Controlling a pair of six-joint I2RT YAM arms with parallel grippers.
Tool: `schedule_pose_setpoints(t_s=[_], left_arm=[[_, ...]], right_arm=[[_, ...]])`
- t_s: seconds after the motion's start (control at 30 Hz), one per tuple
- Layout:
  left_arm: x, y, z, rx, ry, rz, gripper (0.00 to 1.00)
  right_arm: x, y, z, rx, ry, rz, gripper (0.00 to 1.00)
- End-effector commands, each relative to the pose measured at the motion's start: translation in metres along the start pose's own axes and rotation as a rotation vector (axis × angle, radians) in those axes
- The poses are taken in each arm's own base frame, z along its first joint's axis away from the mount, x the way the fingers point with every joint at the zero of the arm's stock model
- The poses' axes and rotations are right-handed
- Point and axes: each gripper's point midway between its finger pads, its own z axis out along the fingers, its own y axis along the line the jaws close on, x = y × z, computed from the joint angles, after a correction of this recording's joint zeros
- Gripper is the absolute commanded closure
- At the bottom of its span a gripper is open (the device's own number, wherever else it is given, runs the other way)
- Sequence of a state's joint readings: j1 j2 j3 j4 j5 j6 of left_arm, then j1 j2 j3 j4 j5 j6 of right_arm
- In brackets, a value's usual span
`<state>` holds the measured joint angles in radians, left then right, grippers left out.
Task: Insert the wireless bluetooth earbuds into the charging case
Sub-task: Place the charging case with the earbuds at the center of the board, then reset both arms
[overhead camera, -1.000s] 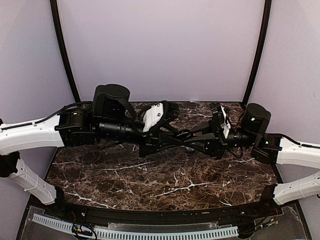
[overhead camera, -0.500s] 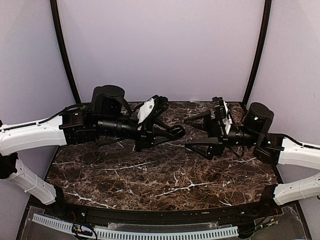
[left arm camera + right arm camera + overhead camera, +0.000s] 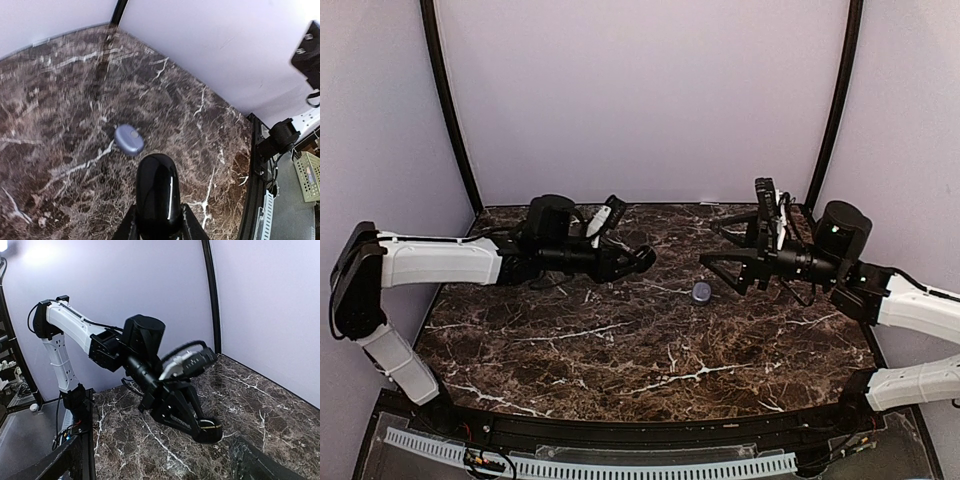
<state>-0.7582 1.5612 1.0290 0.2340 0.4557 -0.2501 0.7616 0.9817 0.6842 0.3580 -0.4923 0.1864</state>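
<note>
Bud [image 3: 701, 291]: tiny pale purple oval, smooth, w/ a small grey spot on top. Lies flat on the dark marble table [image 3: 620, 350], touching nothing else. Case [image 3: 644, 259]: black, glossy, rounded; R wrist view shows a thin pale line round it. Bud is near the case, to its right & a bit toward the arm bases, clearly apart from it. L gripper [image 3: 638, 262] clamps the case betw both fingers. R gripper [image 3: 716, 248] is right of the case, past the bud, jaws spread wide, holding nothing.
</note>
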Motion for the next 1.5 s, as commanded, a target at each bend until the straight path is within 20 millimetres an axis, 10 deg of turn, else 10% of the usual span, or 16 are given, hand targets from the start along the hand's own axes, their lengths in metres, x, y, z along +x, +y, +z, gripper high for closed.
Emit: schedule_pose_setpoints(t_s=[0.0, 0.3, 0.7, 0.77, 0.93, 1.2, 1.47], left_arm=[[0.017, 0.026, 0.031, -0.01, 0.056, -0.14, 0.97], [0.065, 0.07, 0.082, -0.031, 0.157, -0.326, 0.97], [0.102, 0.101, 0.095, -0.043, 0.221, -0.457, 0.87], [0.104, 0.103, 0.094, -0.046, 0.23, -0.461, 0.78], [0.097, 0.104, 0.089, -0.069, 0.247, -0.431, 0.18], [0.027, 0.113, 0.028, -0.301, 0.192, -0.273, 0.01], [-0.032, 0.15, -0.102, -0.552, -0.079, -0.341, 0.01]], right_arm=[[0.008, -0.011, -0.001, 0.045, 0.015, 0.041, 0.01], [0.018, -0.021, -0.002, 0.08, 0.031, 0.072, 0.01], [0.028, -0.03, 0.0, 0.101, 0.057, 0.122, 0.01], [0.031, -0.032, 0.0, 0.106, 0.065, 0.138, 0.01], [0.031, -0.038, -0.003, 0.111, 0.071, 0.166, 0.01], [0.028, -0.057, -0.012, 0.141, 0.055, 0.215, 0.01], [0.039, -0.111, -0.039, 0.248, -0.004, 0.338, 0.01]])
